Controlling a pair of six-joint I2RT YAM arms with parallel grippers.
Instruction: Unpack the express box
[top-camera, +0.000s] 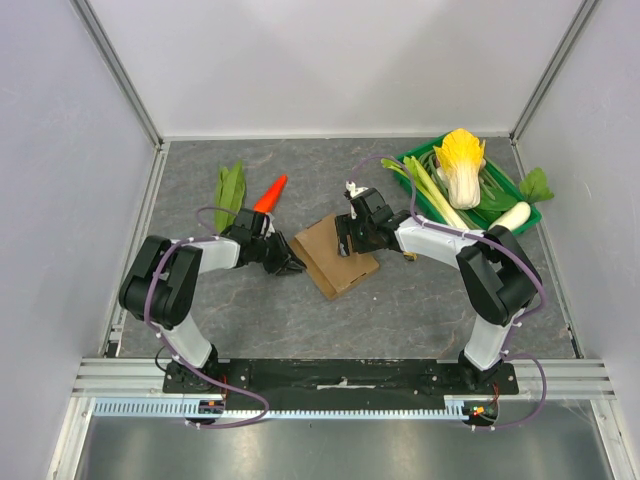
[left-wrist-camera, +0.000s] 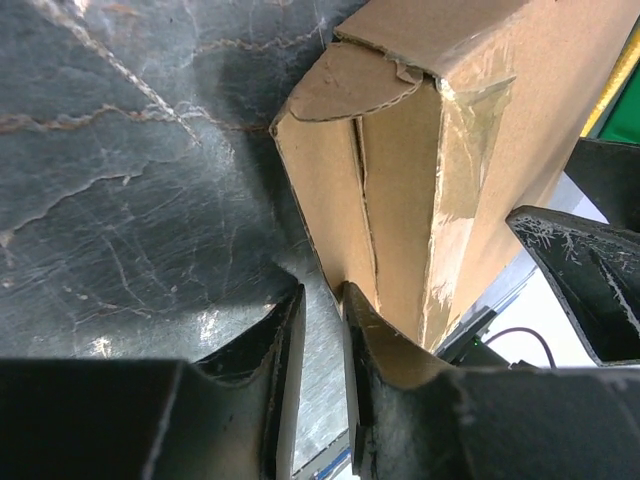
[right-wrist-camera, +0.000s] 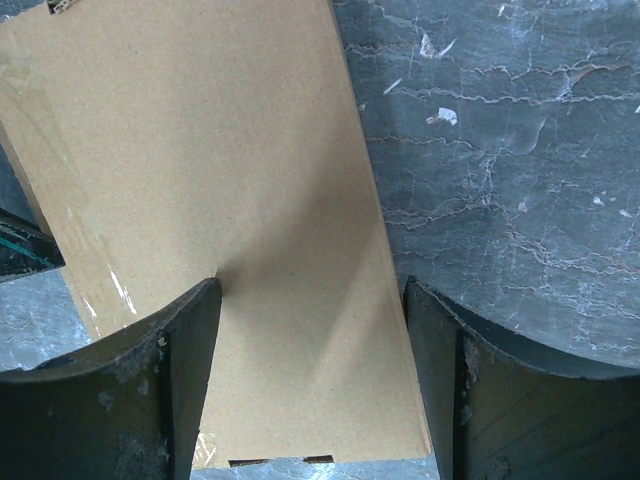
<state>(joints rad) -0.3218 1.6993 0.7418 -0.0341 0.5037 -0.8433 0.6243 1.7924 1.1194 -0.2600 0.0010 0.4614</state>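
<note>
White left arm (top-camera: 215, 254) and right arm (top-camera: 436, 239), black joints (top-camera: 168, 287), purple cables (top-camera: 542, 385), scuffed fingers (right-wrist-camera: 110, 400)

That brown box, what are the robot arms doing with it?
They are meant to unpack it. The box lies on the table and looks closed. The right gripper is spread wide over its top. The left gripper, almost pinched together, sits at its taped end. Vegetables sit in a green crate nearby.

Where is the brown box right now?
In the top view, the express box lies mid-table between the left end effector and right end effector, right of the carrot.
</note>
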